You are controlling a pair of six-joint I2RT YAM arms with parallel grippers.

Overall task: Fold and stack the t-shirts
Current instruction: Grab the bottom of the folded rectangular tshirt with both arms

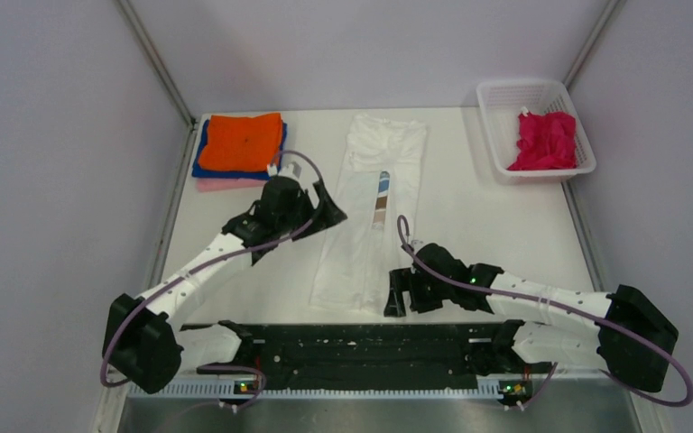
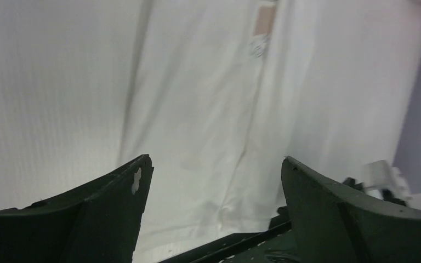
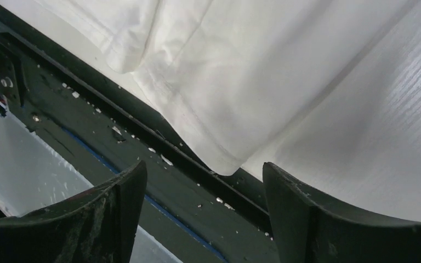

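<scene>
Back-left corner of the counter (image 1: 478, 225): three folded t-shirts in a stack. The orange shirt (image 1: 245, 142) is on top, the blue shirt (image 1: 200, 164) shows at the edges under it, and the pink shirt (image 1: 226, 184) is at the bottom.

Your left arm (image 1: 207, 262) reaches forward and to the right. The left jaws sit at the left edge of the white shirt (image 1: 361, 244), about halfway along it. In the left wrist view the fingers (image 2: 87, 213) are spread wide with nothing between them, and white cloth (image 2: 197, 109) fills the gap below. The tips are above the cloth and do not touch it.

Centre: the white shirt lies flat as a long narrow strip running from the back of the counter to the near edge. A thin band of blue, brown and tan print (image 1: 381, 200) shows along its middle seam.

Your right arm (image 1: 541, 298) reaches left along the near edge. The right jaws are at the near right corner of the white shirt. In the right wrist view the fingers (image 3: 340, 219) are wide apart and hold nothing. The hem corner (image 3: 225, 161) sits just beyond the gap and overlaps the black rail (image 3: 142, 142).

Back right: the white mesh basket (image 1: 490, 117) holds the crumpled magenta shirt (image 1: 546, 140).
</scene>
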